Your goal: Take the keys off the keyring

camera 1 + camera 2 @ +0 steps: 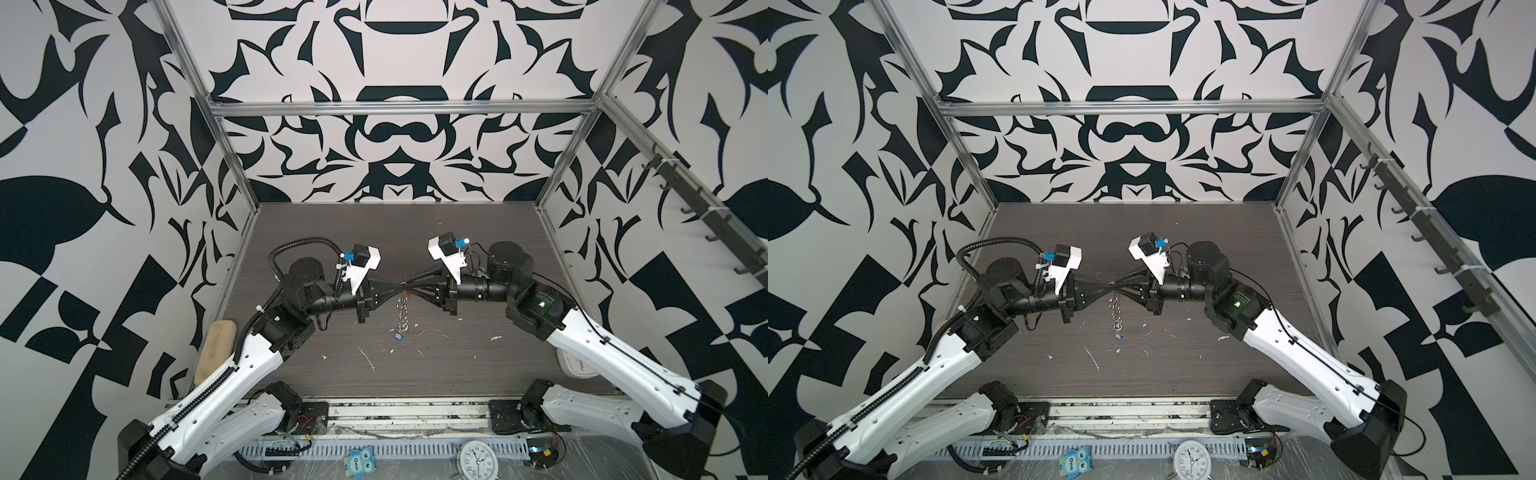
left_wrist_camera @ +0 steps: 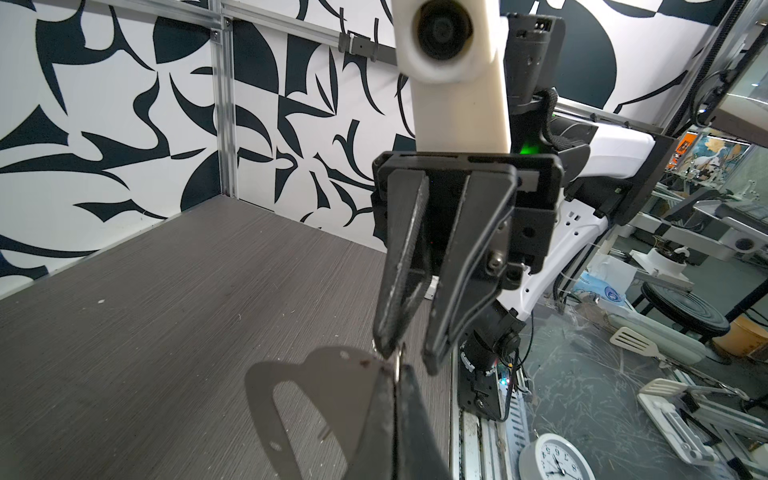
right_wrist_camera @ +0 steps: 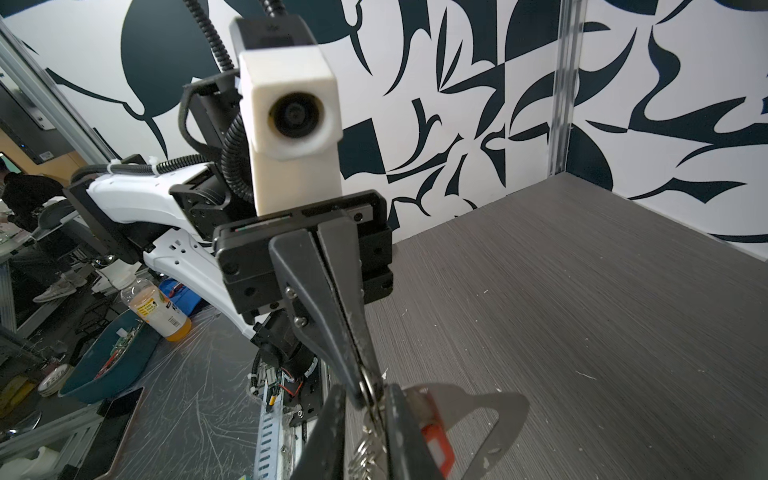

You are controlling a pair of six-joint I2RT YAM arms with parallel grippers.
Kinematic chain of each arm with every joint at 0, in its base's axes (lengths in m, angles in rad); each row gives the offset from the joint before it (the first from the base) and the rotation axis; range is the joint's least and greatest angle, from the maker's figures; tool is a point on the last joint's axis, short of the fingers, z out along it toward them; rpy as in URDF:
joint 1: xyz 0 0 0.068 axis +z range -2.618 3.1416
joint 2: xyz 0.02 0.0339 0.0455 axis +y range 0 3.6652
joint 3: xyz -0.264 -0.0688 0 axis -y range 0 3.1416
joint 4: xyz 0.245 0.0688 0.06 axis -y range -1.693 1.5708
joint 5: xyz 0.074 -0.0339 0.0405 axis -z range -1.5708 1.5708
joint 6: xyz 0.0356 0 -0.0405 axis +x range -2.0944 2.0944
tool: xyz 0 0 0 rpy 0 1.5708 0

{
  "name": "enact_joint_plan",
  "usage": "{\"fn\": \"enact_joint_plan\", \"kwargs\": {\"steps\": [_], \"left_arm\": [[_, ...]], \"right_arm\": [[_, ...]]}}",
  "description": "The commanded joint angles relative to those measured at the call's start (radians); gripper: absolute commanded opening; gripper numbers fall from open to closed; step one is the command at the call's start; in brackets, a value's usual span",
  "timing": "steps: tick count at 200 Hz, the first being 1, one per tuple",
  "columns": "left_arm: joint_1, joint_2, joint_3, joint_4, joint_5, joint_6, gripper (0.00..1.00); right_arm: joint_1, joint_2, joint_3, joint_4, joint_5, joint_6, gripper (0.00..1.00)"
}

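Observation:
The keyring [image 2: 316,399], a thin silver ring, is held in the air over the table's middle, and my left gripper [image 2: 397,374] is shut on its edge. From it a chain of small silver rings [image 1: 402,313] hangs down, with the blue key [image 1: 399,335] at its lower end. The red key [image 3: 436,444] hangs at the top of the chain. My right gripper [image 3: 365,415] faces the left one tip to tip. Its fingers stand slightly apart on either side of the rings by the left gripper's tips. In both top views the two grippers [image 1: 397,289] [image 1: 1119,287] meet.
A beige oblong pad [image 1: 216,349] leans at the table's left edge. A white object [image 1: 575,365] sits at the right edge. A clock [image 1: 478,459] and a blue owl toy [image 1: 358,461] lie in front. White scraps [image 1: 365,357] dot the table.

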Motion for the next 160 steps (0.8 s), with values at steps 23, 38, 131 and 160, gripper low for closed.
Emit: {"fn": "enact_joint_plan", "kwargs": {"steps": [23,38,131,160], "left_arm": [[0.003,-0.007,0.020,0.039,0.002,-0.006,0.00],[0.003,-0.004,0.021,0.039,0.004,-0.009,0.00],[0.003,-0.039,0.022,-0.030,-0.115,-0.034,0.30],[0.003,-0.018,0.037,-0.066,-0.101,-0.032,0.17]], "right_arm": [[0.002,-0.003,0.037,0.018,-0.021,0.001,0.09],[0.000,-0.003,0.035,0.017,-0.009,0.001,0.03],[-0.013,0.045,0.151,-0.263,0.041,-0.135,0.00],[-0.029,0.081,0.233,-0.407,0.012,-0.233,0.00]]}}
